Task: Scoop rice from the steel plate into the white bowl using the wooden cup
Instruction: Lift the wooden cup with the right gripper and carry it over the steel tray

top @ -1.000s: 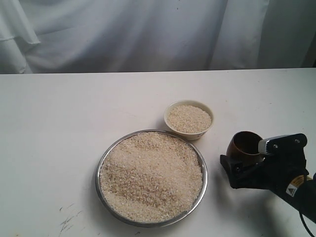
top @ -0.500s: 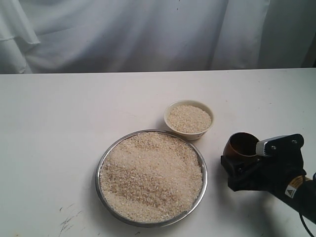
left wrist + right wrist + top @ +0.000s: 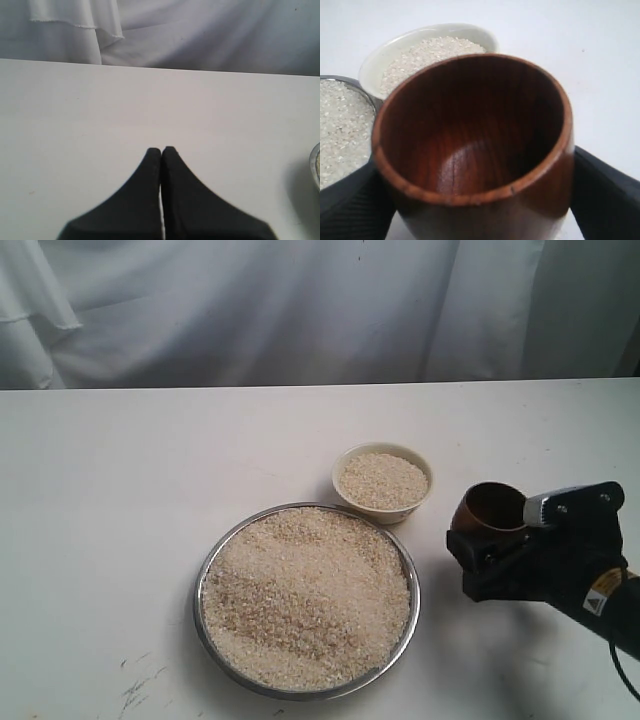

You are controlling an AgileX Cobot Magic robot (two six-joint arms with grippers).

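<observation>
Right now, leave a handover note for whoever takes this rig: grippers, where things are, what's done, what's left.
Left gripper: shut, empty, over the table.
Right gripper: shut on the wooden cup, which is empty, right of the steel plate.
The plate is heaped with rice; the white bowl sits beyond its right side, already holding rice.
Done: cup grasped.
Left: scoop from the plate, pour into the bowl.

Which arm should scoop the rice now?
The right one. The right fingers clasp the empty wooden cup beside the steel plate of rice; the left fingers are shut, holding nothing.
</observation>
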